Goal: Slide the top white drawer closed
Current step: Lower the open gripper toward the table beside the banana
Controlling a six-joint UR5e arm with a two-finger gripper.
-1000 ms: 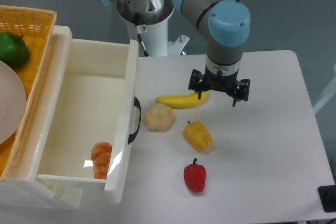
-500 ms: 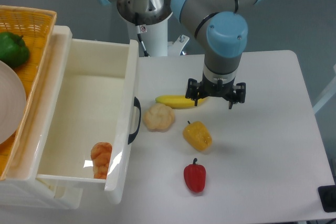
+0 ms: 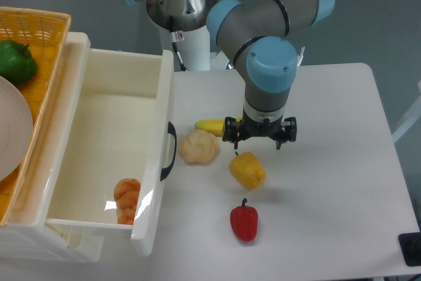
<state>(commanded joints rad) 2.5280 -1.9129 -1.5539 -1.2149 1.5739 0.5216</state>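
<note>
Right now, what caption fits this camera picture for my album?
Robot hand open above the yellow pepper, the top white drawer pulled out.

Robotics lab: pedestal-mounted industrial arm (image 3: 266,37) at a plain white table (image 3: 335,182) with toy foods, bare grey wall behind.

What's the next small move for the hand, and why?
Probably carry the hand further left toward the black handle of the top white drawer, which stands pulled far out. The hand hangs over the table between the banana and yellow pepper, touching nothing, and the beige item lies right beside the drawer front, so approach above it.
</note>
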